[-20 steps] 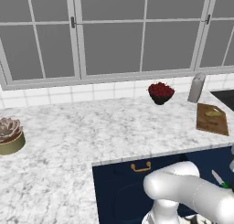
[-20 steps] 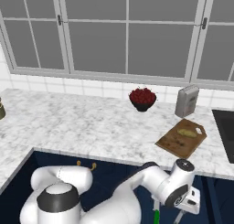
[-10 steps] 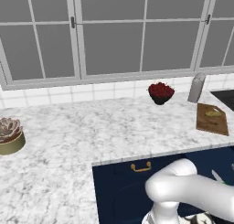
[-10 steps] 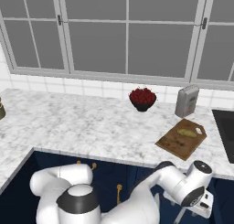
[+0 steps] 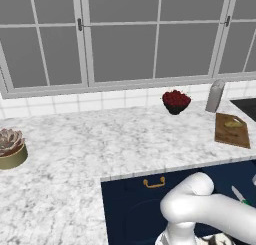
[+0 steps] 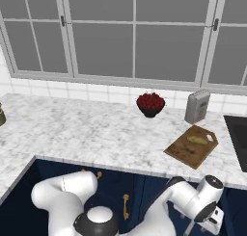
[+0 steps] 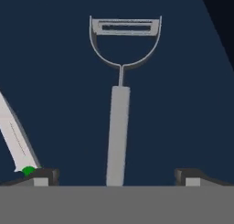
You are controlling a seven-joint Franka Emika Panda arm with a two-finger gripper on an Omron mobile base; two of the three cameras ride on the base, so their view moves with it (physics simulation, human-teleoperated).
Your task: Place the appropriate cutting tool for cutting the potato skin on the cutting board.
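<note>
In the hand view a grey Y-shaped peeler [image 7: 119, 122] lies on a dark blue surface, blade end at the top. Its handle runs down between the fingertips of my gripper [image 7: 116, 176], which is open and set wide apart on either side without touching it. A white-bladed knife [image 7: 16, 143] with a green handle end lies at the left, by the left fingertip [image 7: 41, 175]. The knife [image 5: 239, 195] also shows low at the right, below the counter. The brown cutting board [image 6: 185, 152] [image 5: 231, 134] lies on the counter with the small tan potato [image 6: 197, 139] [image 5: 234, 123] on it.
A dark bowl of red things [image 6: 150, 104] and a grey canister [image 6: 197, 106] stand by the tiled wall. A potted succulent [image 5: 11, 148] sits far left. A dark cooktop [image 6: 239, 134] is right of the board. My wrist [image 6: 207, 208] hangs below the counter edge before dark blue cabinets.
The wrist has swung right and lower in front of the cabinets. The board, potato and bowl have not moved.
</note>
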